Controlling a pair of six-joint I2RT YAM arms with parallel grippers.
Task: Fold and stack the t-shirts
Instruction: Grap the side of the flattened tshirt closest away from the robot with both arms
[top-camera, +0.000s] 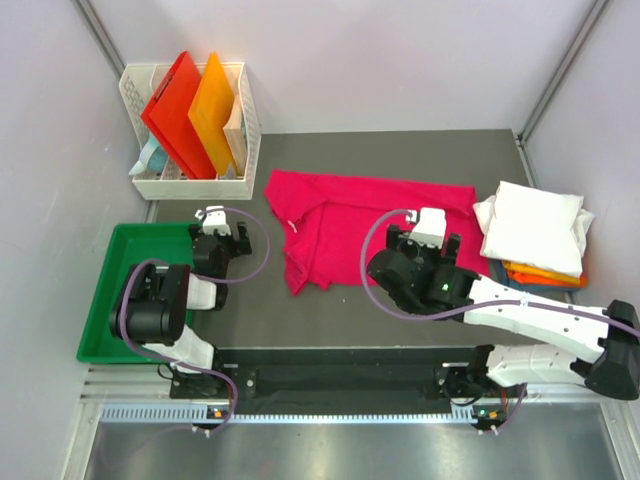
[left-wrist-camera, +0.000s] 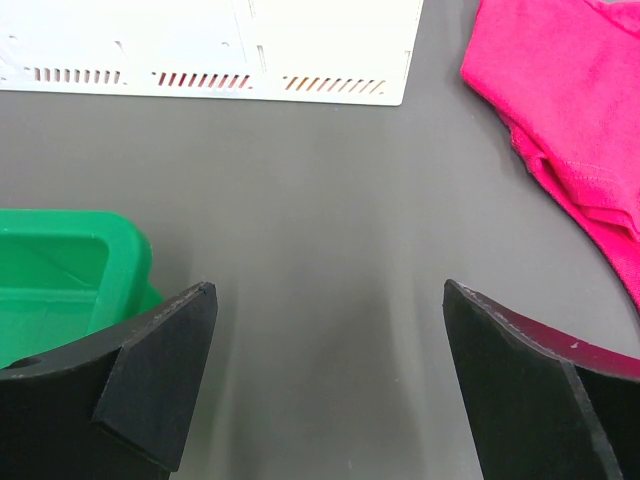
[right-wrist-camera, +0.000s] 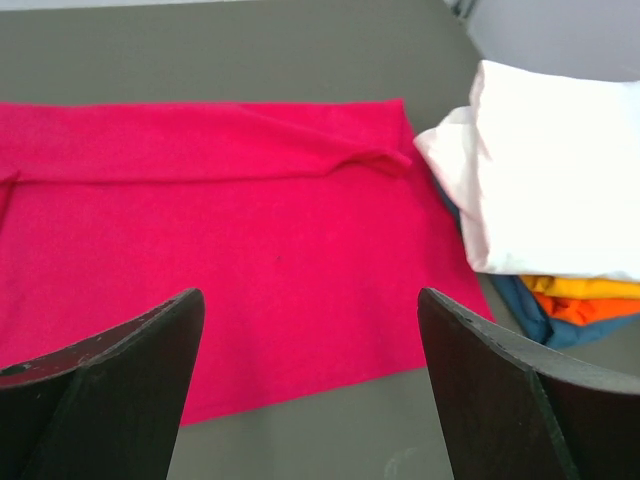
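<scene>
Left arm low, right arm raised, both grippers spread wide and holding nothing.
The black-and-white left arm (top-camera: 160, 300) sits folded close over its base. Its black two-finger left gripper (left-wrist-camera: 330, 300) points away from the base, jaws far apart with nothing between them. The white-and-black right arm (top-camera: 530, 315) stretches high and leftward from its base, its black two-finger right gripper (right-wrist-camera: 310, 300) likewise gaping, clasping nothing.

No text, label, brand or number can be read anywhere, neither on the shirts (top-camera: 350, 220), folders (top-camera: 180, 110), basket (top-camera: 195, 188) nor tray (top-camera: 120, 260).
</scene>
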